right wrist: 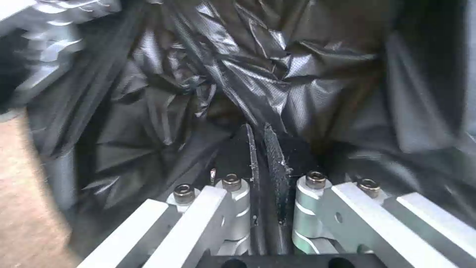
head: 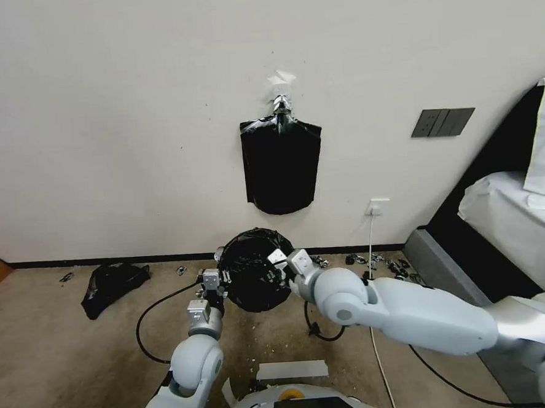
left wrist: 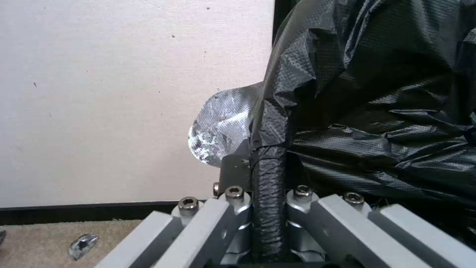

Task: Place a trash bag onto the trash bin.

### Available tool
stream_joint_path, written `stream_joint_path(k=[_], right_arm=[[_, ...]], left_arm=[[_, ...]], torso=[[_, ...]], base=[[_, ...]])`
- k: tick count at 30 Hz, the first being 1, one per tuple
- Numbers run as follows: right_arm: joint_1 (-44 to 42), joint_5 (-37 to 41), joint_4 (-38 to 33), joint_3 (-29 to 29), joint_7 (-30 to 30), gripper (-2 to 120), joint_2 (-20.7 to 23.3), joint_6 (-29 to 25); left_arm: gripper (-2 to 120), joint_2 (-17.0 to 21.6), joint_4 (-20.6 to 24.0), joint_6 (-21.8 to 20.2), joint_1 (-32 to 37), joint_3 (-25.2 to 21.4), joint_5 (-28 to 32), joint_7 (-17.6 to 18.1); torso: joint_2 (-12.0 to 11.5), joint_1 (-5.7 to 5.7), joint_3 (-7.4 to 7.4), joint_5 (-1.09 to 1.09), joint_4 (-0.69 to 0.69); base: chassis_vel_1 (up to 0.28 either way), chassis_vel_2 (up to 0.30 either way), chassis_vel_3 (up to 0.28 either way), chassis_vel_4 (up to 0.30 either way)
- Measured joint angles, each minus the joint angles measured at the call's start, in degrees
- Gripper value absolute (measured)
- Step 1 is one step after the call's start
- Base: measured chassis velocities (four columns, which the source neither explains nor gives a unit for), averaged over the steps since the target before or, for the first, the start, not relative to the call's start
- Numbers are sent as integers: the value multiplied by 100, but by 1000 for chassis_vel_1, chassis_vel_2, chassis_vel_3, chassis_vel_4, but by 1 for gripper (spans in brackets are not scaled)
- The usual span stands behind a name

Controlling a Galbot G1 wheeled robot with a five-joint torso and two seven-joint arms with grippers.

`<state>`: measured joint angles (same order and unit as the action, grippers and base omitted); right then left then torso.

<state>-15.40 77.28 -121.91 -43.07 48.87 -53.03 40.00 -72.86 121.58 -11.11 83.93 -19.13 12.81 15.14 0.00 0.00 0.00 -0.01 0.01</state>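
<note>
On the floor by the wall, I see the trash bag (head: pixel 255 269) wrapped over the trash bin, mouth up. My left gripper (left wrist: pixel 267 163) pinches its edge tight. My right gripper (right wrist: pixel 260 149) is squeezed shut inside it.

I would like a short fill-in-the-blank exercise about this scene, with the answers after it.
1. The trash bag on the floor is ____ in colour.
2. The left hand is shut on a fold of the ____.
3. The flat black sheaf hangs on the ____.
4. The squashed black heap lies on the robot's ____ side.

Answers: black; trash bag; wall; left
</note>
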Motion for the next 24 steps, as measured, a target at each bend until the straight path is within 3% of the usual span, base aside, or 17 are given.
stream_joint_path(k=[24], right_arm=[[608, 484, 1266, -844, 836, 9, -982, -9]], left_arm=[[1, -83, -34, 21, 76, 37, -251, -170]], torso=[[0, 0, -1, 0, -1]], base=[[0, 0, 0, 0]])
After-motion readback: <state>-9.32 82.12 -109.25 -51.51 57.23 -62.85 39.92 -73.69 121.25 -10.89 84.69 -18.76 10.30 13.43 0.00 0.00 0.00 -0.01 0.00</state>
